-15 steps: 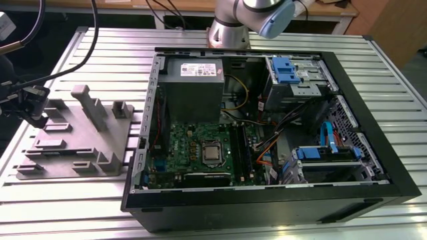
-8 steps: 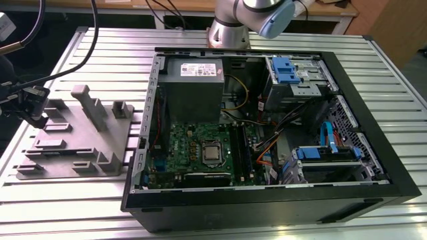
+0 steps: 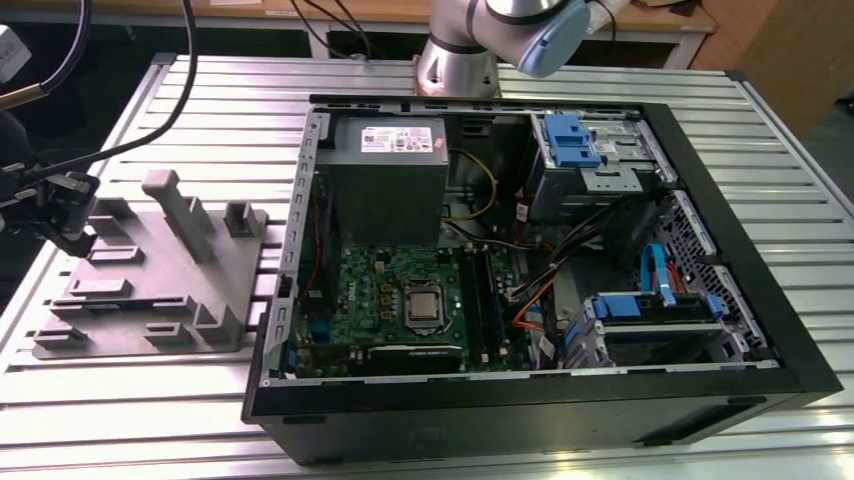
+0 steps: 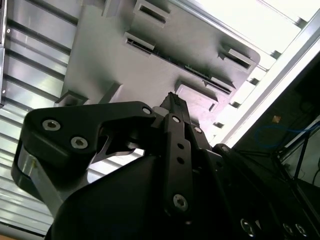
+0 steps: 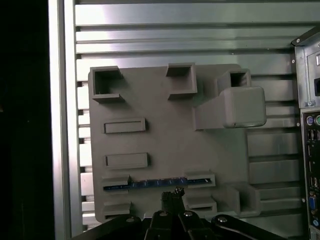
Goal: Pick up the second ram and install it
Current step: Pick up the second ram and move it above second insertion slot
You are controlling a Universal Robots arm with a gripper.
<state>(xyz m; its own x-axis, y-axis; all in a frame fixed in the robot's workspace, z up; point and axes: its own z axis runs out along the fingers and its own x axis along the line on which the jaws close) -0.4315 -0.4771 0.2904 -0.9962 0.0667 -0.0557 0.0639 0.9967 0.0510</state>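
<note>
The second ram [image 5: 150, 183] is a thin dark-blue stick lying on edge between two low holders of the grey fixture plate [image 5: 170, 135]. In the first wrist view my gripper [image 5: 172, 192] hangs just beside the stick's middle, fingers pressed together with nothing between them. The second wrist view shows the same closed fingertips [image 4: 172, 100] above the plate. In the exterior view the gripper [image 3: 60, 215] hovers over the fixture plate [image 3: 160, 270] near the edge on the exterior view's left. The green motherboard [image 3: 400, 300] lies inside the open computer case [image 3: 534, 400], with its long black slots [image 3: 487, 300] beside the processor.
The case stands on a slatted aluminium table [image 3: 747, 110], on the exterior view's right of the fixture. A grey power supply box [image 3: 387, 160], blue drive brackets [image 3: 567, 140] and loose cables fill the case. A tall post [image 3: 180, 210] rises from the fixture. Black cables [image 3: 134, 140] hang near the gripper.
</note>
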